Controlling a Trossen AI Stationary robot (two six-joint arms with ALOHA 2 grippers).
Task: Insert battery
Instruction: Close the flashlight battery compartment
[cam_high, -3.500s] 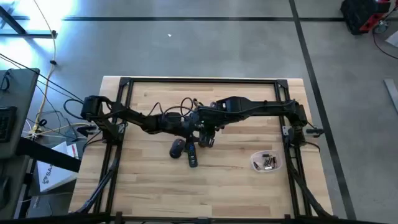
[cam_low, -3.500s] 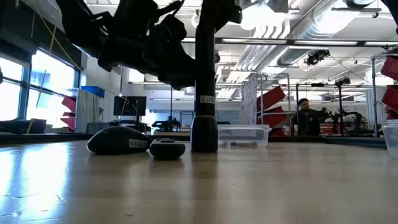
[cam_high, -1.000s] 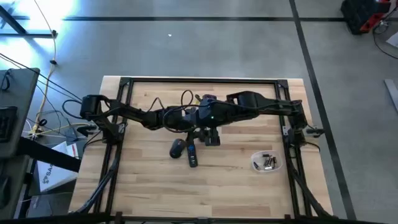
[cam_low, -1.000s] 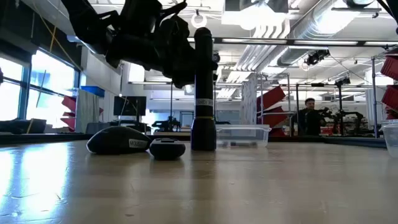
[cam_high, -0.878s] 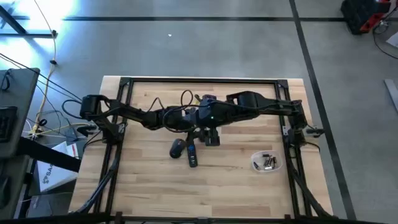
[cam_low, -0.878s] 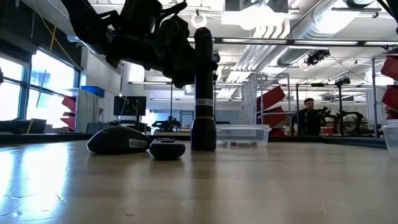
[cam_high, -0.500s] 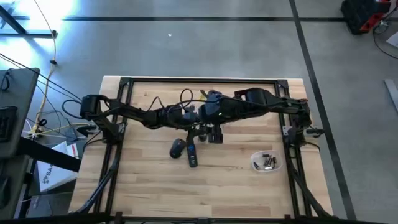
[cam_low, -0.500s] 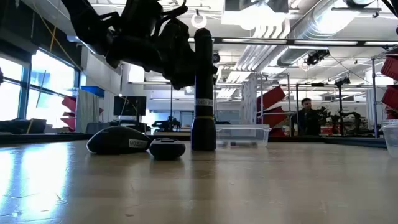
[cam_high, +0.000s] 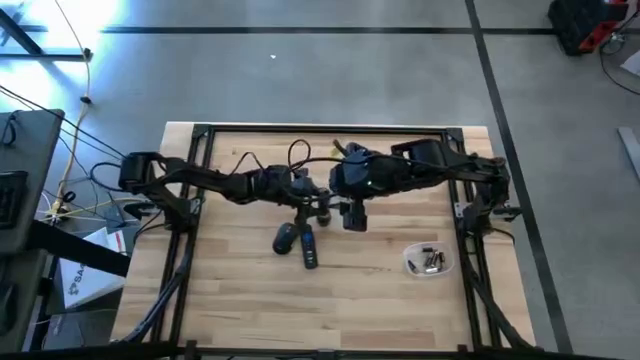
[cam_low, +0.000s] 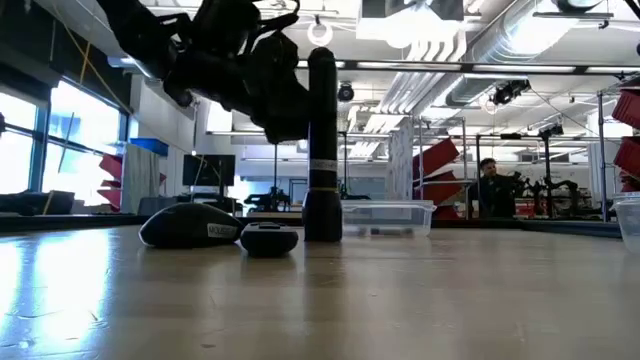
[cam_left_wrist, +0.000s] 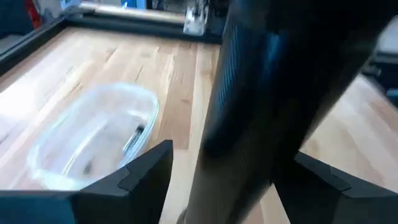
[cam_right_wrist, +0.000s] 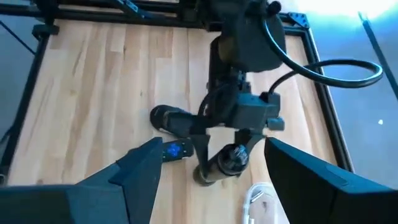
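Flashlight (cam_low: 322, 150) stays clamped; right claw (cam_high: 354, 219) has withdrawn.

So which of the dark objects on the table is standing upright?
The tall flashlight body held between the left gripper's fingers; the mouse and remote lie low beside it.

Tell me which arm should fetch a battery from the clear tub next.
Right. The right gripper hangs open and empty on the side of the clear tub holding the batteries, while the left gripper is shut on the upright flashlight.
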